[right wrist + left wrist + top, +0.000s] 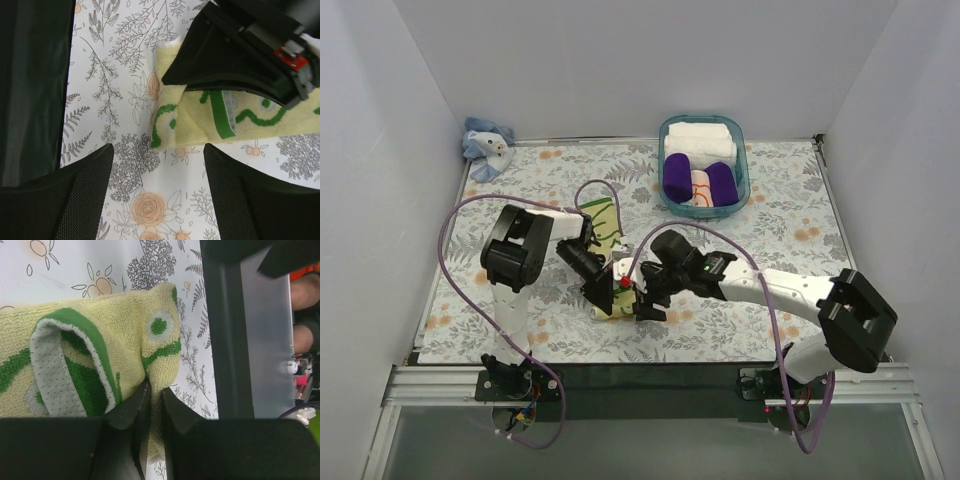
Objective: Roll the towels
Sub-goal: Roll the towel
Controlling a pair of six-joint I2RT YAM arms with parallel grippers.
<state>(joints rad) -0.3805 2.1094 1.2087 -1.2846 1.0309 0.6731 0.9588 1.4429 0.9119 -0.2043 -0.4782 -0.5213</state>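
Note:
The pale yellow-green towel (603,222) with dark green swirls lies mid-table, its near end bunched into a thick fold (110,325). My left gripper (155,390) is shut on a pinch of that fold, cloth squeezed between its jaws. In the top view it (610,295) sits at the towel's near end. My right gripper (158,147) is open and holds nothing, with the towel's end (195,120) just ahead of its fingertips. It (645,305) is right beside the left one. The light blue towel (487,145) lies crumpled in the far left corner.
A teal basket (664,150) at the back right holds white folded towels (700,138) and purple rolls (677,175). White walls enclose the floral tablecloth (770,230) on three sides. The two arms crowd close together near the front edge.

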